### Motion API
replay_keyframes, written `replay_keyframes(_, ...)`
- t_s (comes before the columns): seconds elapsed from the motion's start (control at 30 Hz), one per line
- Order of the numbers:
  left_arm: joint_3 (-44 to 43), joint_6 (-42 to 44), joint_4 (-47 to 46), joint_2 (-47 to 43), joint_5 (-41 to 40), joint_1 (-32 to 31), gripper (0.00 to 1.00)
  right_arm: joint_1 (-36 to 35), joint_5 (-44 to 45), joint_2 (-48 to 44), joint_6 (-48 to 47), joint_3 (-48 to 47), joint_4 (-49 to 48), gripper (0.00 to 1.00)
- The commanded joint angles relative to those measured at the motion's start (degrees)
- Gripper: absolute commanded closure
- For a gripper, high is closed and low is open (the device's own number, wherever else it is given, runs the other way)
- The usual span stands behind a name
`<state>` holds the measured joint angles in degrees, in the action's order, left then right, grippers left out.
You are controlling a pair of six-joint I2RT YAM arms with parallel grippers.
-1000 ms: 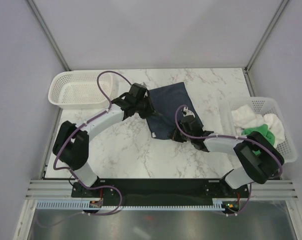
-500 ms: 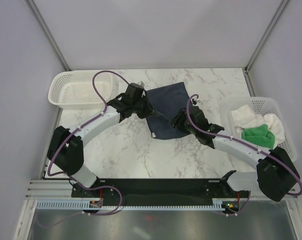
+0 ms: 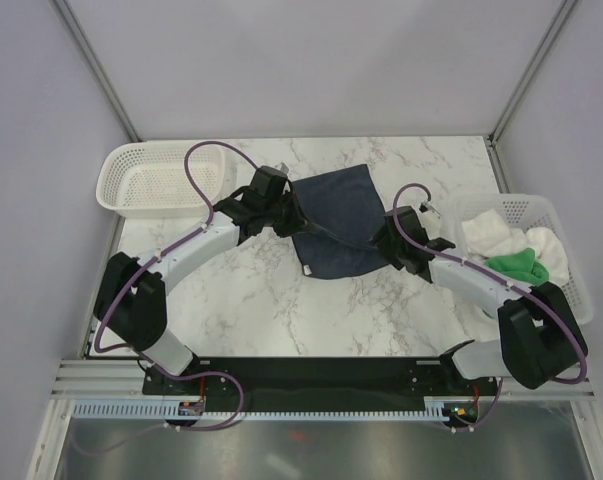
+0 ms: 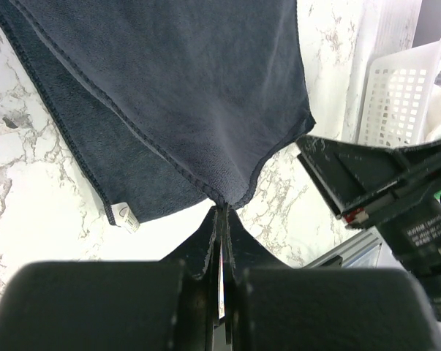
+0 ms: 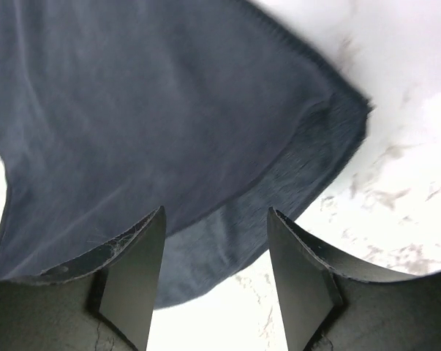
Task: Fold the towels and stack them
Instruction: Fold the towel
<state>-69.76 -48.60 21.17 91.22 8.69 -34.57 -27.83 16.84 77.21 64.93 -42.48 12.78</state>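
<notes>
Right gripper (image 5: 214,219) swung rightward, spread above towel (image 3: 336,205); left gripper (image 4: 221,213) pinches corner.

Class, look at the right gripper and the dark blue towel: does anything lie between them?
Nothing visible does. The right gripper hangs open directly over the dark blue towel, with only cloth and bare table below its fingers. The left gripper pinches a corner, off to the side.
</notes>
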Motion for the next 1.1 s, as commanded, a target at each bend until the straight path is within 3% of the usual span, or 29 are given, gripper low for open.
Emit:
replay_keyframes(0.0,-0.38,-1.41,-0.25,-1.75,0.19,0.20,0.98,2.60,1.26,0.57,0.03,-0.94,0.15,0.35)
replay_keyframes(0.33,-0.38,-1.41,-0.43,-1.57,-0.43,0.20,0.98,7.97,0.12,3.38,-0.85,-0.50,-0.73,0.39)
replay_keyframes(0.77,-0.99,-1.15,-0.43,-1.83,-0.87,0.20,0.98,9.29,0.21,7.86,0.73,-0.50,-3.54,0.47)
replay_keyframes(1.07,-0.91,-1.15,-0.43,-1.92,-0.87,0.20,0.98,10.87,0.47,11.56,-0.33,-1.64,-5.57,0.63)
